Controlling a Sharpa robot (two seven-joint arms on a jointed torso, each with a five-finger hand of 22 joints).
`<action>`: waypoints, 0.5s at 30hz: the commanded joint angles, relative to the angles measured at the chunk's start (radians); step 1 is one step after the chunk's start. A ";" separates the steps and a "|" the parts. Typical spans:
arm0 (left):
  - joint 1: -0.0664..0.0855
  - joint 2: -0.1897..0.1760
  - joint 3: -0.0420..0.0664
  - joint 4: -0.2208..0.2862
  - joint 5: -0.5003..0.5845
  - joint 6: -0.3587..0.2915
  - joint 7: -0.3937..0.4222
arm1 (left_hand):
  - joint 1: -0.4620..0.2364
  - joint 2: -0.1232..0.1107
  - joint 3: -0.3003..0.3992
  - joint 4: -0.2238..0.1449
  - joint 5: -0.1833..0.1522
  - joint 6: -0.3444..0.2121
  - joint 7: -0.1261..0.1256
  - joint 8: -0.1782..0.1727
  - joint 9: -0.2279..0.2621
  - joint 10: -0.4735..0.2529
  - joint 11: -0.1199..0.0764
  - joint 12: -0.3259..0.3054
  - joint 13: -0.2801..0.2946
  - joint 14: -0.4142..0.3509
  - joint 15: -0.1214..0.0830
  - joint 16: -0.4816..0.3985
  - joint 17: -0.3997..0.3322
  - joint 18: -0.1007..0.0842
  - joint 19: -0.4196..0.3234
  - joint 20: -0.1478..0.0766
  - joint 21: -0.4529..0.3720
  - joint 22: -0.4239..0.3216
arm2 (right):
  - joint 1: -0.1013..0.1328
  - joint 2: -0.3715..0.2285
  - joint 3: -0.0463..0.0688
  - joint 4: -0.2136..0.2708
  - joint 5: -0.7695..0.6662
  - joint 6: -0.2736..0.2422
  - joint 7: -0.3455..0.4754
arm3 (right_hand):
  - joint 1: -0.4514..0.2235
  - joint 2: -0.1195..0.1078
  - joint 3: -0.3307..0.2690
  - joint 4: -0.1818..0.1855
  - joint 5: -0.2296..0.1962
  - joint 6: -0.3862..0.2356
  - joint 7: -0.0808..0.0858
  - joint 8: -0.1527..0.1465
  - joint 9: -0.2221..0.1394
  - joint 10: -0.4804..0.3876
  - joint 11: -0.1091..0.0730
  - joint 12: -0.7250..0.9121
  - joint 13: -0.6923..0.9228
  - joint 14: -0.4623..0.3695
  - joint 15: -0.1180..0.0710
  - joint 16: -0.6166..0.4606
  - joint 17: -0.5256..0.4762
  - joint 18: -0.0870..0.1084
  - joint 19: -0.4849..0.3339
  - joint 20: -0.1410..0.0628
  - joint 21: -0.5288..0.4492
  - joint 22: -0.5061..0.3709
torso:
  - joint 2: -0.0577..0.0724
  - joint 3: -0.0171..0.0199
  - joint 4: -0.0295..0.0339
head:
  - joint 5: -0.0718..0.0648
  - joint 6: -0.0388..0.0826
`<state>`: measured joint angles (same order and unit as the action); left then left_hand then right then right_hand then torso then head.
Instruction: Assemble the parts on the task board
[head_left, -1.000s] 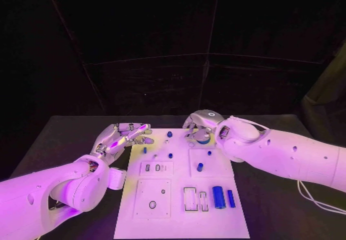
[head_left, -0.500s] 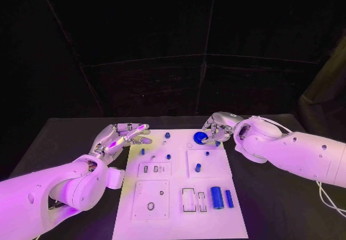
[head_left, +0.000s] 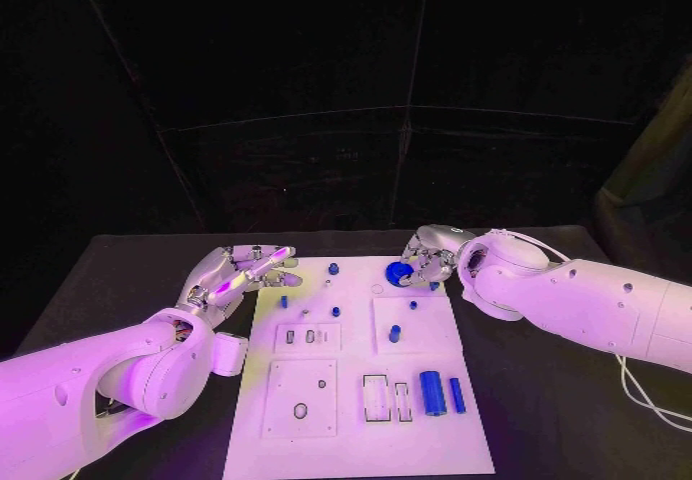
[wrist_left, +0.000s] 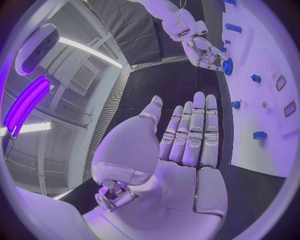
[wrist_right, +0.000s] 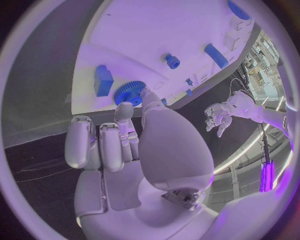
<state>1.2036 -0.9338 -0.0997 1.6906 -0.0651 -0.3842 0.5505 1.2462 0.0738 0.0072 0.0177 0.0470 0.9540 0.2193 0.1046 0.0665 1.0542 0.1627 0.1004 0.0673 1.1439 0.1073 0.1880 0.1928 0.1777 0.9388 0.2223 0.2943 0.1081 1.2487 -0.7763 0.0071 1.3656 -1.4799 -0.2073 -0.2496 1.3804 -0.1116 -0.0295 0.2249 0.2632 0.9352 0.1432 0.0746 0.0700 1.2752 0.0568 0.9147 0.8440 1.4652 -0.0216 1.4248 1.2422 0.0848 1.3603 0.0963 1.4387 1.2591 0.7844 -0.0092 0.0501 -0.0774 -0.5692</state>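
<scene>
While the right hand reaches for a blue gear at the board's one o'clock (left hand spread, empty), several parts lie unplaced; much remains, I'd judge.

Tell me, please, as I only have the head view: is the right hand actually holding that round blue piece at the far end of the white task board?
Observer: Not yet. In the right wrist view the right hand reaches for it with the thumb and a fingertip, and its rim is toothed: it is a round blue plastic gear.
Operator: Thank you. Is anything in the left hand's palm?
Observer: No. In the left wrist view the left hand has a bare palm, with its fingers stretched out straight.
</scene>
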 joint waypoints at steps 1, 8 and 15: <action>0.001 0.002 0.001 0.000 -0.003 0.016 0.001 | 0.010 0.003 0.000 -0.008 0.003 0.003 0.003 -0.003 0.000 0.004 0.003 -0.004 0.000 0.000 0.007 -0.003 0.001 0.006 0.000 0.004 -0.005 -0.002 | 0.002 0.006 0.001 -0.004 -0.006 0.014 -0.010 | 0.013 0.005 -0.005 0.007 0.004 0.009 0.003 0.004 0.001 0.032 0.000 0.099 0.108 0.057 0.005 0.025 0.051 -0.023 0.019 -0.001 0.015 0.022 | 0.000 -0.0009 0.0007 | -0.002 -0.002; 0.001 0.002 0.001 -0.002 -0.003 0.019 -0.002 | 0.010 0.003 0.000 -0.008 0.003 0.003 0.003 -0.003 0.000 0.004 0.003 -0.004 0.000 0.000 0.007 -0.003 0.001 0.006 0.000 0.004 -0.005 -0.002 | 0.002 0.015 0.001 -0.011 -0.014 0.029 -0.019 | 0.018 0.020 -0.011 0.003 0.008 0.018 0.004 0.006 0.001 0.093 0.002 0.269 0.295 0.068 0.008 0.061 0.127 -0.033 0.048 0.001 0.036 0.070 | 0.000 -0.0014 -0.0004 | -0.001 -0.003; 0.001 0.003 0.001 -0.003 -0.003 0.021 -0.005 | 0.011 0.004 0.000 -0.009 0.003 0.003 0.002 -0.004 0.000 0.004 0.003 -0.005 0.000 0.000 0.006 -0.005 0.002 0.006 0.001 0.004 -0.005 -0.002 | 0.002 0.020 0.001 -0.017 -0.032 0.049 -0.028 | 0.029 0.034 -0.008 -0.010 0.032 0.030 0.003 0.010 0.002 0.118 0.002 0.338 0.375 0.071 0.009 0.074 0.153 -0.037 0.061 0.003 0.046 0.092 | 0.000 -0.0013 -0.0003 | -0.001 -0.007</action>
<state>1.2036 -0.9322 -0.0997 1.6869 -0.0651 -0.3784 0.5481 1.2507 0.0783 0.0099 0.0151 0.0470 0.9540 0.2193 0.1046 0.0665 1.0542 0.1627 0.1004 0.0674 1.1439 0.1073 0.1881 0.1934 0.1776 0.9388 0.2223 0.2944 0.1072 1.2518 -0.7571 0.0099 1.3492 -1.4925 -0.1904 -0.2631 1.4075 -0.0843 -0.0366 0.2200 0.2909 0.9604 0.1463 0.0804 0.0702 1.3892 0.0575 1.2479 1.2146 1.4651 -0.0216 1.4941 1.3081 0.0601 1.4157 0.0983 1.4813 1.3081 0.7844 -0.0104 0.0504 -0.0786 -0.5748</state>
